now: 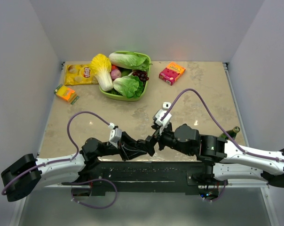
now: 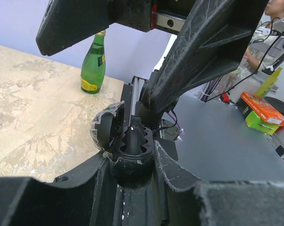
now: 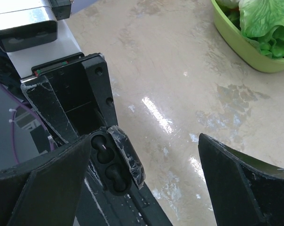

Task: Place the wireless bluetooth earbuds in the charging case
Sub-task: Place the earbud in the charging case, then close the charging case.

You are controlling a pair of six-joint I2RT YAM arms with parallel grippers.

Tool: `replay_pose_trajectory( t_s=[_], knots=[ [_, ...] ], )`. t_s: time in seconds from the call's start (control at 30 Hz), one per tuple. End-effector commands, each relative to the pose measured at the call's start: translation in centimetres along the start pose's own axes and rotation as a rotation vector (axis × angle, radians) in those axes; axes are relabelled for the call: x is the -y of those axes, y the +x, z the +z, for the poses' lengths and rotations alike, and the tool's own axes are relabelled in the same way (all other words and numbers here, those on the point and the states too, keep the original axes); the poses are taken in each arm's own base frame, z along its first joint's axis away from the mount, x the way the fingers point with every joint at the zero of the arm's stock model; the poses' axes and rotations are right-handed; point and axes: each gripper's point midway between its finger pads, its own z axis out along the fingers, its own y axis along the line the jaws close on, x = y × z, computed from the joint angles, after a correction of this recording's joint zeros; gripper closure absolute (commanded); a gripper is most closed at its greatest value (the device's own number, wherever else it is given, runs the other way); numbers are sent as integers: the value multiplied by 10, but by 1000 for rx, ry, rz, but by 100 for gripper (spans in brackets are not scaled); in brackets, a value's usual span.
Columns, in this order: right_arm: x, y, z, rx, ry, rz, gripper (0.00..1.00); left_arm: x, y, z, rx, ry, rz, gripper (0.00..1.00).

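The left end effector [image 2: 131, 164] is clamped on the charging case [image 3: 109, 165], one finger on each side of its lower shell. The case looks black rather than white, wrapped in clear film, and its hinged lid [image 2: 102, 129] is swung open to one side. In the left wrist view a dark earbud [image 2: 135, 137] sits in a well of the case. The right wrist view shows two dark rounded shapes in the wells, but I cannot tell whether both are buds.

The right end effector [image 3: 144, 141] is spread wide with nothing between its fingers. It sits just beside the open face of the case, one finger on each side of it.

The case is held off the desk [image 1: 193, 94], well apart from the green bowl [image 3: 245, 52] of vegetables, on the bowl's near side toward the arm bases.

The left arm is held well above the desk's near edge, its forearm running toward the centre and its wrist pointing at the other arm. The right arm reaches in from the right side, folded at the elbow, its wrist turned back toward the bowl and the left end effector.

A green bottle [image 2: 93, 63] stands upright on the desk, well to the right of the bowl, near the right arm.
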Motion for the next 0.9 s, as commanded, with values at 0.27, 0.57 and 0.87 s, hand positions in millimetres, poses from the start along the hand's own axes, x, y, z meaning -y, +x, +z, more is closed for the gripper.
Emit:
replay_pose_trajectory(
  t_s=[0.27, 0.57, 0.87],
  knots=[
    [-3, 13, 2, -35, -26, -21, 4, 13, -37, 8, 101, 48, 91, 100],
    [3, 18, 3, -42, 7, -7, 5, 16, -37, 8, 102, 58, 96, 100],
    [-11, 2, -3, 14, -76, -3, 2, 9, -32, 8, 87, 26, 81, 100]
  ],
)
